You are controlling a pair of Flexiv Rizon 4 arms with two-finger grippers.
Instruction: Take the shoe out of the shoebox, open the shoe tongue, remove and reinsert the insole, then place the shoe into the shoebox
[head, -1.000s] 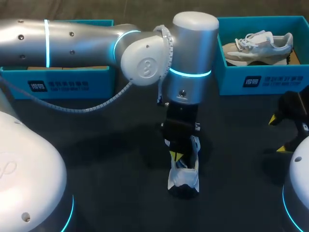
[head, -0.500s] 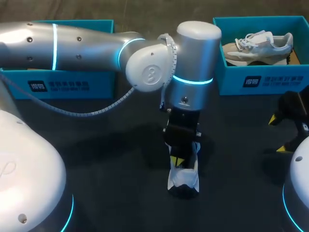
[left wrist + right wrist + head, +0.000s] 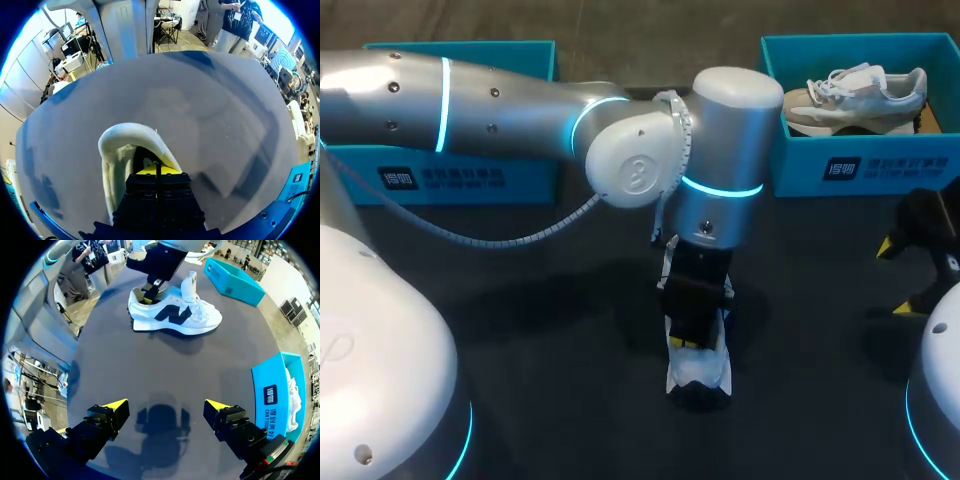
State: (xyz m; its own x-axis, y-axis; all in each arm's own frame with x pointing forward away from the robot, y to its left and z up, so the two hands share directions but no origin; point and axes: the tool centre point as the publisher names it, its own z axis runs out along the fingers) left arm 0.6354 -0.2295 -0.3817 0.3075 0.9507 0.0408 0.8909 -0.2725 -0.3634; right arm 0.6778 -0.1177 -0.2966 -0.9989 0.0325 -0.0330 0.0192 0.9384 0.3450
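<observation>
Dark table (image 3: 520, 330), with two blue boxes along its far edge: the left shoebox (image 3: 450, 170) and the right shoebox (image 3: 865, 165), which holds a second shoe (image 3: 855, 95). Our left arm (image 3: 520, 90) comes in across the middle and stands near-vertical over the shoe (image 3: 700, 370). That shoe sits on its sole at mid-table, well apart from both boxes. The left fingers (image 3: 147, 171) are down inside the heel opening, narrow, with the yellow tips pressed together. We cannot tell whether the insole is pinched between them. The right fingers (image 3: 112, 407) are spread wide, hold nothing, and hover over bare table near the right shoebox. We judge the step in hand to be pulling the insole. To do it well, we would grip the insole's heel edge only, not the lining, and lift up and back along the shoe's length. We would watch that the shoe does not rise with it, since nothing pins it down; the free right arm could steady the toe. The left wrist view alone shows the closed tips and the heel collar (image 3: 125, 135) curving just ahead of them. The right wrist view alone shows the shoe's full side profile and that its sole is flat on the table. The head view and the right wrist view each show both boxes together.
</observation>
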